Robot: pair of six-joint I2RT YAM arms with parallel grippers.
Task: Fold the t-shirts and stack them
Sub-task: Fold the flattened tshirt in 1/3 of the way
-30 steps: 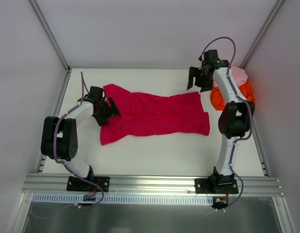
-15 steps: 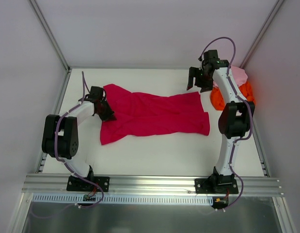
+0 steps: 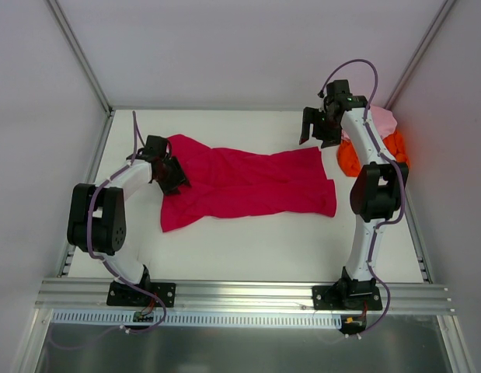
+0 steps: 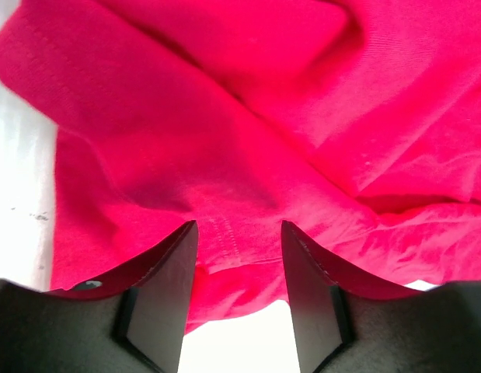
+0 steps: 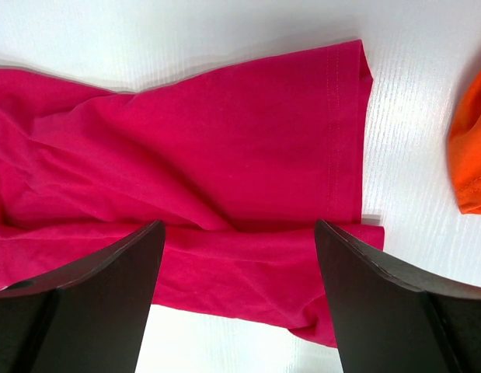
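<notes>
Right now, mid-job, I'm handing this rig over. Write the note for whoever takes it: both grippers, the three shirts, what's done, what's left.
Left gripper: open, close over the left end of the crimson-magenta cloth t-shirt, gripping nothing.
Right gripper: open, above that shirt's right hem.
The crimson shirt lies stretched lengthwise across the white table, creased. The bright orange cloth t-shirt and the pale pink cloth t-shirt are bunched together at the far right corner.
Done: nothing is stacked.
Left: fold all three shirts, then stack them.

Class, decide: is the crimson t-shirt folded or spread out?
Spread out: the crimson t-shirt lies long across the table, one layer lapped lengthwise, wrinkled.
</notes>
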